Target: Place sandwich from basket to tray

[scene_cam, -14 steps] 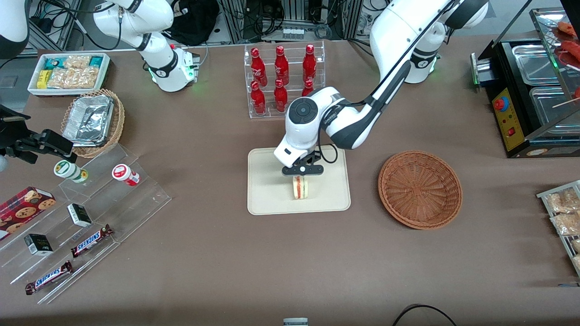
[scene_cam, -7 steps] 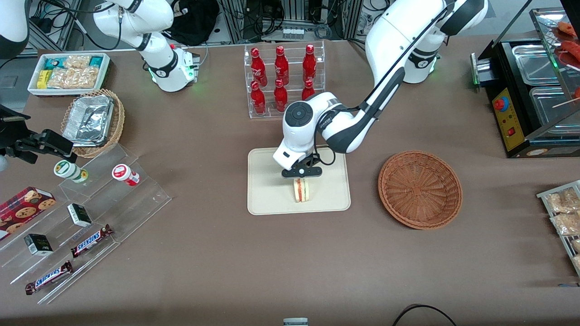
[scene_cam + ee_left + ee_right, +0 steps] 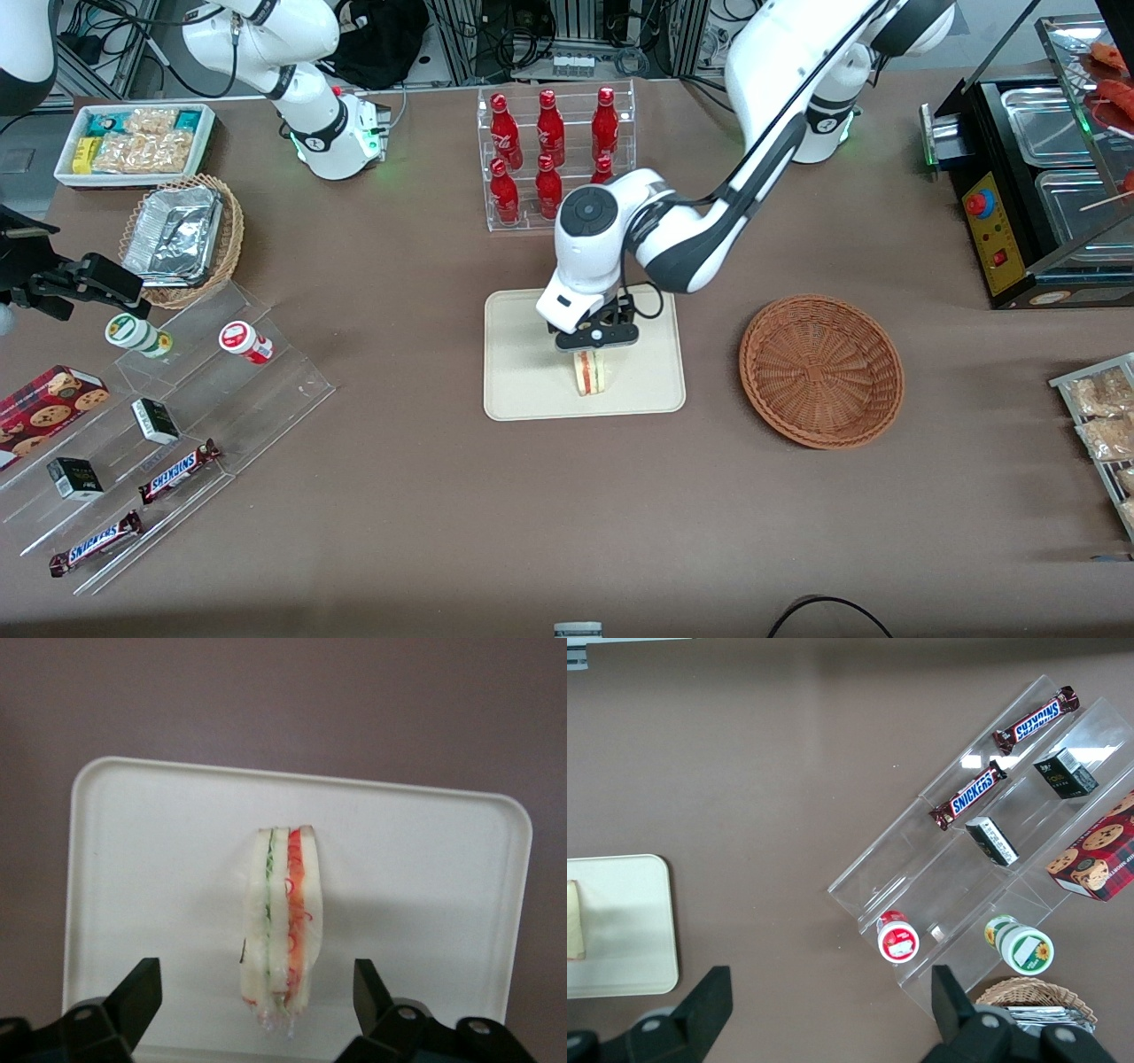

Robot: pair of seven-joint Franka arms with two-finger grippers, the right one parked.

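The sandwich stands on its edge on the cream tray, near the tray's middle. Its pale bread and its red and green layers show in the left wrist view, resting on the tray. My left gripper hangs just above the sandwich, open, its two black fingertips well apart on either side of the wedge and not touching it. The reddish-brown basket sits empty beside the tray, toward the working arm's end. The right wrist view catches the tray and one sandwich edge.
A clear rack of red bottles stands farther from the front camera than the tray. Toward the parked arm's end are a stepped acrylic stand with snacks, a tan basket holding foil containers and a white bin. A food warmer stands at the working arm's end.
The left arm's wrist has lifted slightly above the tray. The sandwich stays standing on the tray in nearly the same spot.
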